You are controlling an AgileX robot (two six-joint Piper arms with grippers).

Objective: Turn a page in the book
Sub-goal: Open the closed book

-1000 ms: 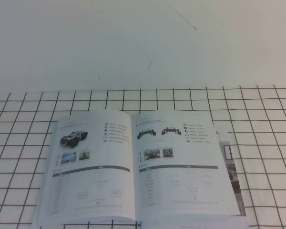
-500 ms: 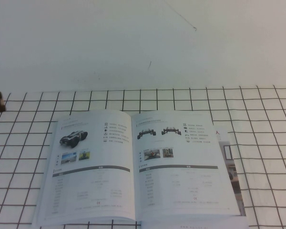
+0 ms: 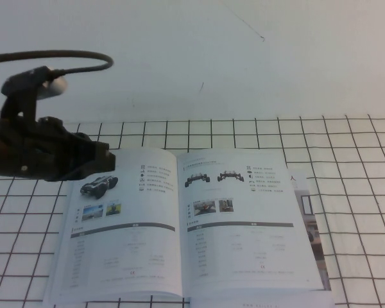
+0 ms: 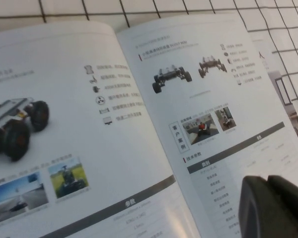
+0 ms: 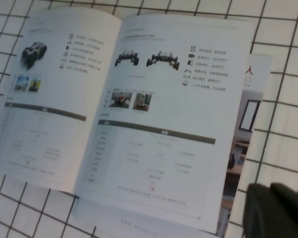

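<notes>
The book [image 3: 125, 224] lies open and flat on the grid-patterned cloth, near the table's front edge. Its left page shows a single dark rover [image 3: 97, 185]. The page [image 3: 244, 224] on the right shows two black wheeled chassis at the top, two small photos and a grey-barred table; the same page [image 4: 208, 114] and page [image 5: 164, 114] show in both wrist views. My left gripper [image 3: 108, 162] reaches in from the left, shut and empty, over the book's far left corner. The left gripper [image 4: 267, 184] looks down on the spread. My right gripper [image 5: 270, 192] is shut and empty, over the cloth beside the book's near right corner.
A second booklet [image 3: 311, 218] with a room photo lies under the book, sticking out along its right and front edges. The black-lined white cloth [image 3: 359, 147] covers the table, with plain white surface [image 3: 192, 58] beyond it. The left arm's cable [image 3: 64, 58] arcs above its wrist.
My left arm has come into the high view from the left edge and now stretches over the book's far left corner. The book has not moved.
</notes>
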